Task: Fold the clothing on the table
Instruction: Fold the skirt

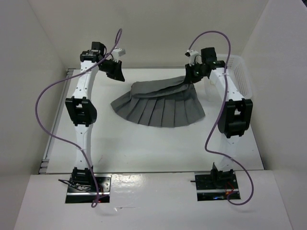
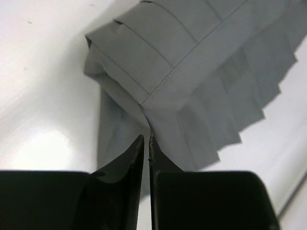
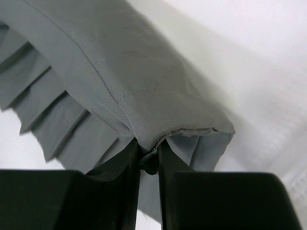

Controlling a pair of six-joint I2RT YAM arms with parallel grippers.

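The clothing (image 1: 160, 108) is a grey pleated skirt lying fanned out on the white table (image 1: 144, 153), its waistband end raised toward the back right. My right gripper (image 1: 191, 76) is shut on the waistband corner; in the right wrist view the fabric (image 3: 144, 81) is pinched between the jaws of the right gripper (image 3: 148, 146). My left gripper (image 1: 116, 74) hangs at the back left, just off the skirt's left end. In the left wrist view, the left gripper (image 2: 147, 140) has a narrow gap between its jaws with nothing in it, and the folded edge of the clothing (image 2: 192, 62) lies just beyond the tips.
A white mesh basket (image 1: 240, 72) stands at the back right, close behind the right arm. White walls enclose the table, and a metal rail (image 1: 55, 129) runs along its left edge. The skirt's hem reaches toward the table's middle.
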